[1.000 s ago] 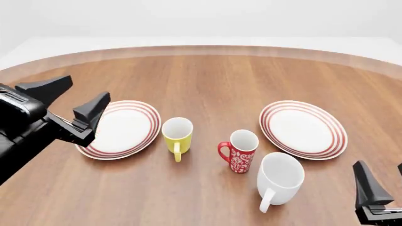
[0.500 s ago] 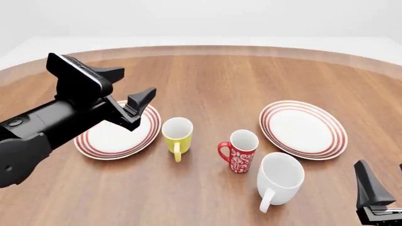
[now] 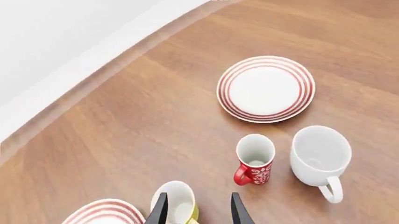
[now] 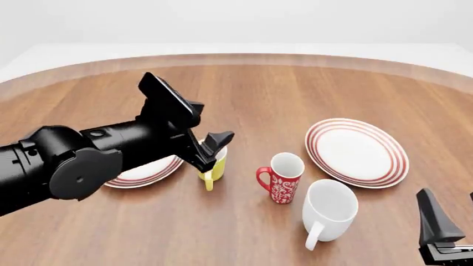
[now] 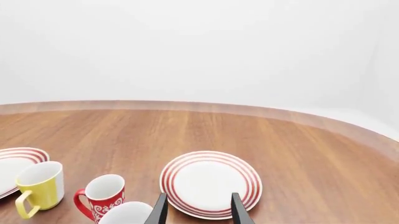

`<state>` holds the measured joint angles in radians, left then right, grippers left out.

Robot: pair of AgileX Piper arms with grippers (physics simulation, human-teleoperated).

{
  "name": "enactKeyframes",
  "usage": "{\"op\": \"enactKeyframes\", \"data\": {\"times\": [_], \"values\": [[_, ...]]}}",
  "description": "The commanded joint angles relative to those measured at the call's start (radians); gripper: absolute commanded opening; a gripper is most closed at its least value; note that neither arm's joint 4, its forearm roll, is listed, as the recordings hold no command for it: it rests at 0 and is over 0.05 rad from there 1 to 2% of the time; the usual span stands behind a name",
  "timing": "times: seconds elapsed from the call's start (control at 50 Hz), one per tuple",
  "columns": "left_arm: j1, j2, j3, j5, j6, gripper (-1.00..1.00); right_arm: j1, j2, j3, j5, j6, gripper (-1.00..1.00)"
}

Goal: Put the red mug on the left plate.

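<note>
- The red mug (image 4: 284, 177) stands upright on the worktop (image 4: 296, 94), handle toward the left arm's side, untouched by either arm.
- In the front view it sits between the yellow mug (image 4: 212, 170) on its left and the right plate (image 4: 358, 152) further right; the white mug (image 4: 329, 210) stands just beside it, nearer the camera and to the right.
- The left plate (image 4: 140, 170) lies flat on the worktop, left of the yellow mug and well apart from the red mug; the left arm covers most of it in the front view.
- The left pincer (image 4: 209, 145) hangs above the yellow mug, tips pointing toward the middle of the worktop. Its jaws are parted and hold nothing.
- In the left wrist view the two fingertips (image 3: 238, 212) show with a clear gap, the yellow mug's rim (image 3: 174, 203) lying partly between them; the red mug (image 3: 254, 159) and white mug (image 3: 320, 156) are further along, with the right plate (image 3: 266, 88) beyond.
- The right pincer (image 4: 449, 221) sits low at the near right corner of the front view, well apart from all the dishes.
- In the right wrist view its fingertips (image 5: 159, 211) stand apart with nothing between them; the right plate (image 5: 211, 183) lies ahead.
</note>
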<state>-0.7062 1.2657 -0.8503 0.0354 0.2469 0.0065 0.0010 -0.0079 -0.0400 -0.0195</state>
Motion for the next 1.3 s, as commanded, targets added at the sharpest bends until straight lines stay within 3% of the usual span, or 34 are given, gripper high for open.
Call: {"op": "enactKeyframes", "data": {"times": [0.02,0.74,0.78,0.8,0.94,1.06,1.08,1.3], "values": [[-0.072,0.086,-0.059,0.076,0.003,1.0,-0.001,0.0,-0.001,-0.001,0.001,1.0],[-0.16,0.21,-0.073,0.138,-0.015,1.0,0.001,-0.001,-0.006,0.005,0.004,1.0],[-0.16,0.215,-0.075,0.138,-0.011,1.0,0.001,-0.001,-0.005,0.004,0.005,1.0],[-0.156,0.224,-0.07,0.129,0.04,1.0,0.001,-0.001,-0.004,0.003,0.005,1.0],[-0.187,0.231,-0.074,0.138,0.029,1.0,-0.001,-0.001,-0.004,0.001,0.005,1.0],[-0.178,0.279,-0.097,0.143,0.067,1.0,0.003,0.0,-0.005,-0.007,0.002,1.0],[-0.151,0.396,-0.159,0.158,0.112,1.0,0.007,-0.001,-0.01,-0.006,-0.001,1.0],[-0.149,0.425,-0.191,0.172,0.124,1.0,0.011,-0.001,-0.012,-0.014,-0.008,1.0]]}}
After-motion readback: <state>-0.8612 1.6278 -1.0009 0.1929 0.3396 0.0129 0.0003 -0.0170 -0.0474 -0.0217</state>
